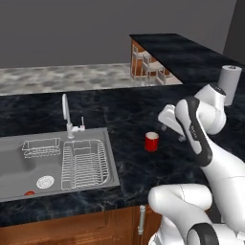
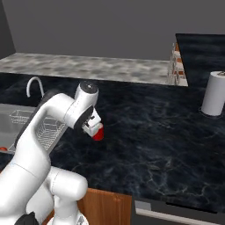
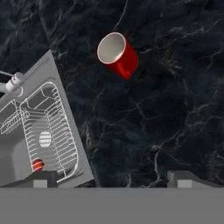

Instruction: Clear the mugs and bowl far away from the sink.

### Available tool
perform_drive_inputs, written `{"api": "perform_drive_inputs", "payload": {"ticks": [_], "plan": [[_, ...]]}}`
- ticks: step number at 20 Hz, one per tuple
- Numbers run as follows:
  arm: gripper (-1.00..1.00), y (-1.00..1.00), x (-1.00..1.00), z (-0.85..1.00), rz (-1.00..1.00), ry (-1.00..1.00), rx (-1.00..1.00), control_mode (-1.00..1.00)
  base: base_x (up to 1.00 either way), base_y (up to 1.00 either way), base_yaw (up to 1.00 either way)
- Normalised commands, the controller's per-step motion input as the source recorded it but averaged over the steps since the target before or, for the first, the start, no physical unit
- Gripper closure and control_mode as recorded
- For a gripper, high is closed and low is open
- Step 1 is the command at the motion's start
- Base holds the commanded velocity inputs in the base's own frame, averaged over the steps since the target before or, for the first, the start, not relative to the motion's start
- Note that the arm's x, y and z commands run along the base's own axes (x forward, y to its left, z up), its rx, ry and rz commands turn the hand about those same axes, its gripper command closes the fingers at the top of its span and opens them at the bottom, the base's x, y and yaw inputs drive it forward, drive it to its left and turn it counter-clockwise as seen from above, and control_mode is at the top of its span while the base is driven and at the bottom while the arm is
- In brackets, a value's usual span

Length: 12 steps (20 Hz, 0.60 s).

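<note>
Claw (image 3: pixel 112 177) tips stand far apart at the bottom of the hand view, with nothing between them; bare black marbled surface (image 3: pixel 166 109) lies under the gap. In the left base view the claw (image 1: pixel 173 128) hangs above the surface at about 2 o'clock from the red mug (image 1: pixel 151 141), apart from it. In the right base view the claw (image 2: pixel 91 126) sits in front of the mug, whose red body (image 2: pixel 99 135) peeks out at its 4 o'clock.

The red mug (image 3: pixel 118 55) stands upright on the dark surface, its pale inside showing from above in the hand view, at about 12 o'clock from the claw tips and well clear of them. No writing or mark can be read on it.

The sink (image 1: pixel 14 148) lies at 9 o'clock from the mug in the left base view, near but not touching. A wire dish rack (image 1: pixel 85 164) sits in its right half, a smaller wire basket (image 1: pixel 41 147) toward the back, and a round drain (image 1: pixel 45 182) in the floor of the basin. A small red thing (image 1: pixel 29 193) lies at the front of the basin; what it is cannot be told. The curved silver faucet (image 1: pixel 66 115) rises at the sink's back edge.

A white paper towel roll (image 1: pixel 230 83) stands upright at the far right of the surface, well apart from the mug, with no label legible.
</note>
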Motion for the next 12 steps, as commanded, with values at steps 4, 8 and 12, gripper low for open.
{"api": "perform_drive_inputs", "payload": {"ticks": [4, 8, 12], "plan": [[-1.0, 0.0, 0.02, -0.14, 0.01, 0.04, -0.25, -1.0, 0.0, 0.0, 0.0], [-1.0, 0.0, 0.0, -0.36, 0.04, 0.0, -0.26, -1.0, 0.0, 0.0, 0.0], [-1.0, 0.0, 0.0, -0.39, 0.01, -0.02, -0.07, -1.0, 0.0, 0.0, 0.0]]}}
